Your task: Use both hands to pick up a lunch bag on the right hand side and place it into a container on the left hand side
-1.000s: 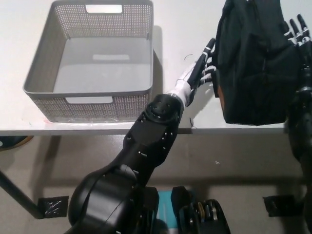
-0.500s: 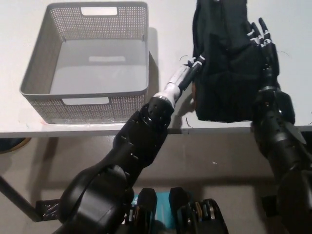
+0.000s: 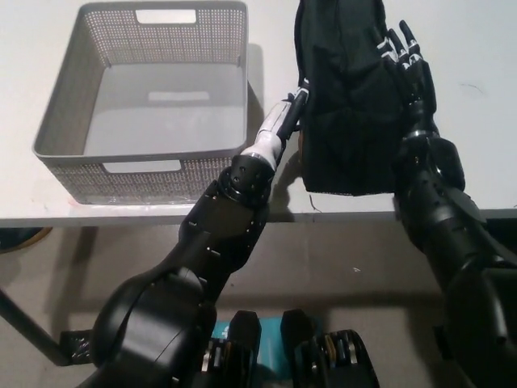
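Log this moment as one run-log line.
phase: carry | left hand and right hand pressing lunch bag between them | container empty

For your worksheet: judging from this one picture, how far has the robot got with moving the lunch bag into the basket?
Done: both hands are on the black lunch bag, the left hand against its left side and the right hand against its right. In hand: the bag is squeezed between them, beside the grey basket. Left: carrying it over the rim and setting it inside the basket, which holds nothing yet.
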Robot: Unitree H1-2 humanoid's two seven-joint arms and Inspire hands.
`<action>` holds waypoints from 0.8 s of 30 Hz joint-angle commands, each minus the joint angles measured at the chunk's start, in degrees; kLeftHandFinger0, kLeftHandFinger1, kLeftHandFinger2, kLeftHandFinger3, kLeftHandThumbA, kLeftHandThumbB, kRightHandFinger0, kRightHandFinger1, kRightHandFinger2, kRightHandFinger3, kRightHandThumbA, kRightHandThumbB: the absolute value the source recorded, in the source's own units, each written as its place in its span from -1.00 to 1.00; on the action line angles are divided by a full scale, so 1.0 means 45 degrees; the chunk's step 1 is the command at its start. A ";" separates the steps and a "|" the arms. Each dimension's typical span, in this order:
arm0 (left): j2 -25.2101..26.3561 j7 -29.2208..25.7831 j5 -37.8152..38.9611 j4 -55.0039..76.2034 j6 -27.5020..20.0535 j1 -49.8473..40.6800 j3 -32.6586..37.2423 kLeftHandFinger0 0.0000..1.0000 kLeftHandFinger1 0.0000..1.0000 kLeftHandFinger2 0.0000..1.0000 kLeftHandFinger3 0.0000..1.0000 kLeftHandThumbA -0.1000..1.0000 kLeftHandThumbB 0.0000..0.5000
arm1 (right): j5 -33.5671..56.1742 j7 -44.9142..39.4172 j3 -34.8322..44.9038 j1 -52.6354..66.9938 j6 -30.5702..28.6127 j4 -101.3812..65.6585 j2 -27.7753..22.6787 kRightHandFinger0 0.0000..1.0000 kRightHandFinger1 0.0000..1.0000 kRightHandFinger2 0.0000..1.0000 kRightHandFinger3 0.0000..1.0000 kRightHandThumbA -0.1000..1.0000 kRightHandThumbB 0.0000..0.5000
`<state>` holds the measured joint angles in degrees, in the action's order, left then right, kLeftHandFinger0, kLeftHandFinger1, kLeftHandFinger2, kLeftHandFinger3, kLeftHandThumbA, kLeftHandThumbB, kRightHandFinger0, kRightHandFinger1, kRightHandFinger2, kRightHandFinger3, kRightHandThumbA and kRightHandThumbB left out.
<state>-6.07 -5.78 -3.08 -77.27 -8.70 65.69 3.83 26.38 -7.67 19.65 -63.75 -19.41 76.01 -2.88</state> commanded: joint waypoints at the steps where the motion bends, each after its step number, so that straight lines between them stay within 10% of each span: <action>1: -0.0159 0.0242 0.0201 0.0143 0.0108 0.1270 -0.0206 1.00 1.00 1.00 1.00 1.00 0.40 | -0.0650 -0.0113 -0.0631 -0.1036 0.1205 0.0309 0.1108 1.00 1.00 1.00 1.00 1.00 -0.60; 15: 0.0391 0.0519 0.0716 0.0546 -0.0624 0.2647 -0.0977 1.00 1.00 1.00 1.00 1.00 0.00 | -0.0673 0.0121 -0.0939 -0.2842 0.0925 0.0116 0.0878 1.00 1.00 1.00 1.00 1.00 -0.71; 24: 0.0794 0.0451 0.0754 0.1199 -0.0269 0.3383 -0.1113 1.00 1.00 1.00 1.00 1.00 0.16 | -0.0387 0.0279 -0.0706 -0.3887 0.1514 -0.0249 0.0899 1.00 1.00 1.00 1.00 1.00 -0.54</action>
<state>-2.79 -5.53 -0.08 -76.74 -7.75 72.62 -1.19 25.35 -4.52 17.24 -73.85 -16.21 76.80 -2.36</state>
